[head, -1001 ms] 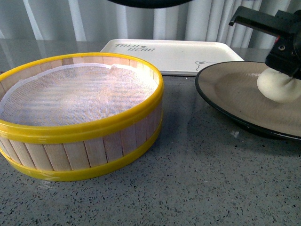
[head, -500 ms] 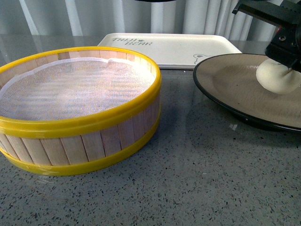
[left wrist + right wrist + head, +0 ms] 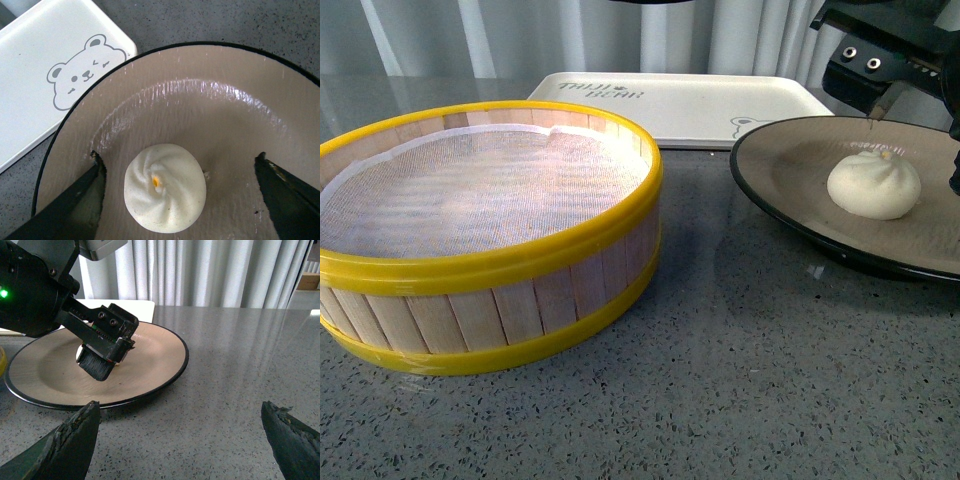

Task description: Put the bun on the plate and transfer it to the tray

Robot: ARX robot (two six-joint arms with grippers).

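Observation:
The cream-white bun (image 3: 874, 184) sits upright on the grey-brown plate (image 3: 785, 165) at the right, pleated swirl up. My left gripper (image 3: 177, 155) hovers just above the bun, open, with a finger (image 3: 85, 192) on each side and neither touching it. In the left wrist view the bun (image 3: 165, 187) lies on the plate (image 3: 200, 110) free between the jaws. The cream tray (image 3: 700, 105) with its bear drawing lies behind the plate. My right gripper (image 3: 180, 405) is open and empty over the table beside the plate (image 3: 150, 355); it sees the left gripper (image 3: 102, 360) hiding most of the bun.
A yellow-rimmed wooden steamer basket (image 3: 490, 230) with a white cloth liner stands at the left front, next to the plate. Grey speckled table (image 3: 740, 380) lies in front. Curtains hang behind the tray.
My left gripper has opened and lifted off the bun. The bun, pinched and stretched before, now rests round and free on the plate.

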